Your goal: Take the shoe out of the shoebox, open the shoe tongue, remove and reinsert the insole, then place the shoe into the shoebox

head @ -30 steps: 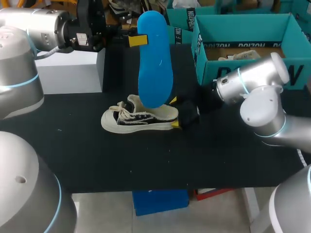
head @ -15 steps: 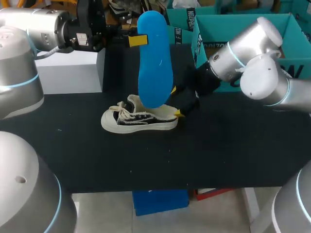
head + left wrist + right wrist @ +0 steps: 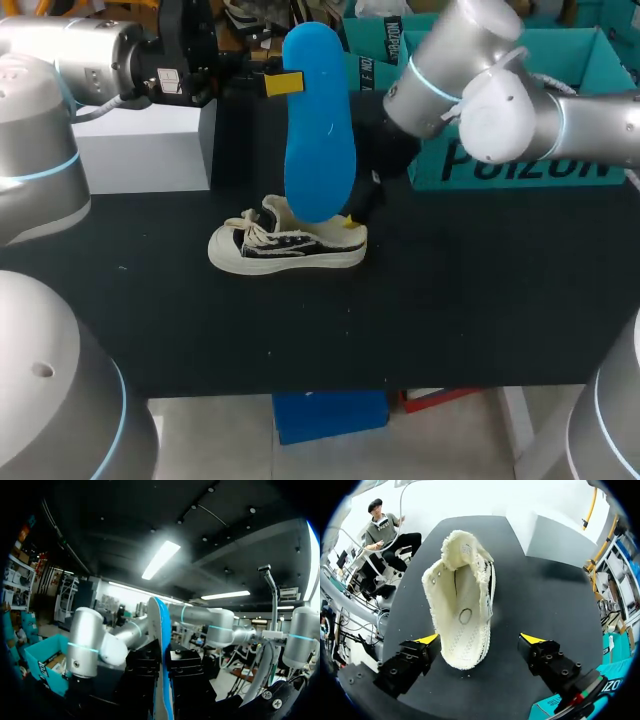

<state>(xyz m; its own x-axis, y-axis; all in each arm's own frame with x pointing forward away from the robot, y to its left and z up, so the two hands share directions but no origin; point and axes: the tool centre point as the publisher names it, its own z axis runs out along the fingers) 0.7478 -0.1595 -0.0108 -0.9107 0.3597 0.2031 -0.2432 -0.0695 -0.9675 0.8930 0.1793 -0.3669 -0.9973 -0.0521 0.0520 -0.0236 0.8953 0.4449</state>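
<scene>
A cream low sneaker [image 3: 288,243] lies on the black table, toe to the left. In the right wrist view the sneaker [image 3: 462,615] shows its bare inside, tongue folded forward. My right gripper [image 3: 355,212] hangs open over the heel; its yellow fingertips [image 3: 427,639] stand apart on either side of the heel without touching it. The blue insole [image 3: 318,120] hangs upright above the shoe, its lower end well clear of the shoe's opening. My left gripper [image 3: 283,83] is shut on the insole near its upper end. In the left wrist view the insole [image 3: 161,670] is edge-on between the black fingers.
The teal shoebox [image 3: 590,60] stands at the back right, partly hidden by my right arm. A second teal box [image 3: 375,40] stands behind the insole. A white block [image 3: 150,145] sits at the back left. The table's front edge runs below the shoe.
My right arm has swung up and to the left, bringing its open gripper from beside the heel to above it. The left arm, the insole and the shoe have stayed put.
</scene>
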